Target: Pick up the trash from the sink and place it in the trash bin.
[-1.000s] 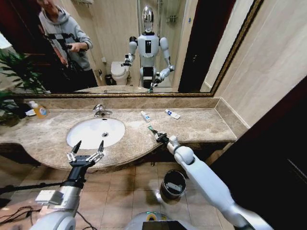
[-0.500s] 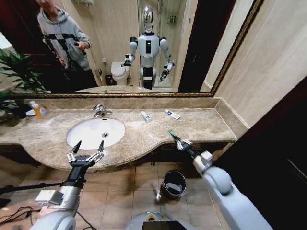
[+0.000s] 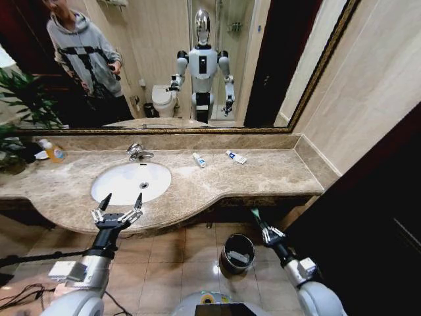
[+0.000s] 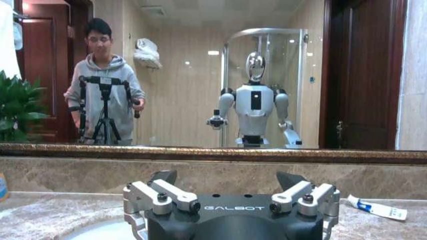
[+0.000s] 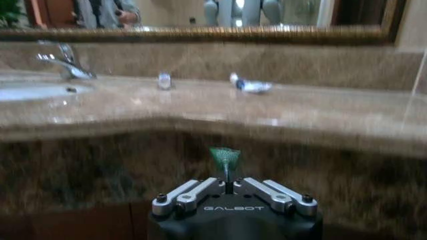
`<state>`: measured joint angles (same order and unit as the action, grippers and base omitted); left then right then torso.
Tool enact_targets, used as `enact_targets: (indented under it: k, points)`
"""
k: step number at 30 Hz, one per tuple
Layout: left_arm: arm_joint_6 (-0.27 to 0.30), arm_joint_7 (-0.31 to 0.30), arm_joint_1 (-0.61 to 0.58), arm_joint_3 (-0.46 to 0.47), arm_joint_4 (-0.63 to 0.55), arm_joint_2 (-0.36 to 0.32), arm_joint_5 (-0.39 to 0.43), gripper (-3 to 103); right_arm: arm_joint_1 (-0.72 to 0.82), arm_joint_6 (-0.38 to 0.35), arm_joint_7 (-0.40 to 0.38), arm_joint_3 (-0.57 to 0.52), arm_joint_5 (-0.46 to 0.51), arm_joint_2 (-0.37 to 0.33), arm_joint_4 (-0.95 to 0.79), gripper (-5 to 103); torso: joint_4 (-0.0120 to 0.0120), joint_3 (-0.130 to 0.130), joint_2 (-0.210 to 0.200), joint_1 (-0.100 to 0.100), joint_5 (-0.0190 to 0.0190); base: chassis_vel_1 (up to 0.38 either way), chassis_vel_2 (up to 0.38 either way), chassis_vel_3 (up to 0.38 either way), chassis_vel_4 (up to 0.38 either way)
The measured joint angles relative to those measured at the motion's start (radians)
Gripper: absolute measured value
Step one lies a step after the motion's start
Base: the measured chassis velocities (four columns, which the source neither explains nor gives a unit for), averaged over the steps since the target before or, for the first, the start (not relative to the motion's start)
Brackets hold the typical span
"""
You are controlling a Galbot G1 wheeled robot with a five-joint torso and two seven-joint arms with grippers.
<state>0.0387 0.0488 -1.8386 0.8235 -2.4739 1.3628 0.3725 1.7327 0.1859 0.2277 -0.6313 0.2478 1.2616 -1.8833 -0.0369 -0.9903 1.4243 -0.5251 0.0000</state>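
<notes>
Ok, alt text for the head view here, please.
The right hand, shut on a thin green object, hangs below the counter edge beside the black trash bin on the floor. The left hand hovers open at the white sink; two small white tubes lie on the marble.

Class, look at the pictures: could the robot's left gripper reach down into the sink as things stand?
Probably yes: the left gripper hovers open at the sink's front rim, with nothing between them.
</notes>
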Motion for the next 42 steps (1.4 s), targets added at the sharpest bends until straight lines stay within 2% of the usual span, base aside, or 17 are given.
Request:
enact_targets:
  k: [7,8,13,17,24,26,28,32,42]
  points:
    - [0.000,0.000,0.000,0.000,0.000,0.000,0.000,100,-0.126,-0.006,0.011,0.050,-0.099,0.058,0.231,1,0.0000,0.000,0.000,0.000,0.0003,0.000,0.000,0.000,0.000]
    - [0.000,0.000,0.000,0.000,0.000,0.000,0.000,100,-0.173,-0.013,0.014,0.060,-0.118,0.070,0.311,1,0.0000,0.000,0.000,0.000,0.0000,0.000,0.000,0.000,0.000]
    - [0.000,0.000,0.000,0.000,0.000,0.000,0.000,100,-0.275,-0.046,0.008,0.081,-0.159,0.101,0.499,1,0.0000,0.000,0.000,0.000,0.0000,0.000,0.000,0.000,0.000]
    - [0.000,0.000,0.000,0.000,0.000,0.000,0.000,100,-0.321,-0.047,0.007,0.097,-0.216,0.121,0.604,1,0.0001,0.000,0.000,0.000,0.0000,0.000,0.000,0.000,0.000]
    - [0.000,0.000,0.000,0.000,0.000,0.000,0.000,100,-0.414,-0.008,0.004,0.101,-0.346,0.168,0.814,1,0.0000,0.000,0.000,0.000,-0.0001,0.000,0.000,0.000,0.000]
    - [0.000,0.000,0.000,0.000,0.000,0.000,0.000,100,-0.421,-0.004,0.004,0.100,-0.354,0.171,0.829,1,0.0000,0.000,0.000,0.000,-0.0002,0.000,0.000,0.000,0.000]
    - [0.000,0.000,0.000,0.000,0.000,0.000,0.000,100,-0.470,0.023,0.001,0.089,-0.401,0.199,0.929,1,0.0001,0.000,0.000,0.000,0.0001,0.000,0.000,0.000,0.000]
    - [0.000,0.000,0.000,0.000,0.000,0.000,0.000,100,-0.525,0.051,-0.010,0.080,-0.436,0.218,1.023,1,0.0000,0.000,0.000,0.000,0.0001,0.000,0.000,0.000,0.000]
    - [0.000,0.000,0.000,0.000,0.000,0.000,0.000,100,-0.580,0.097,-0.021,0.078,-0.511,0.224,1.105,1,0.0000,0.000,0.000,0.000,0.0000,0.000,0.000,0.000,0.000]
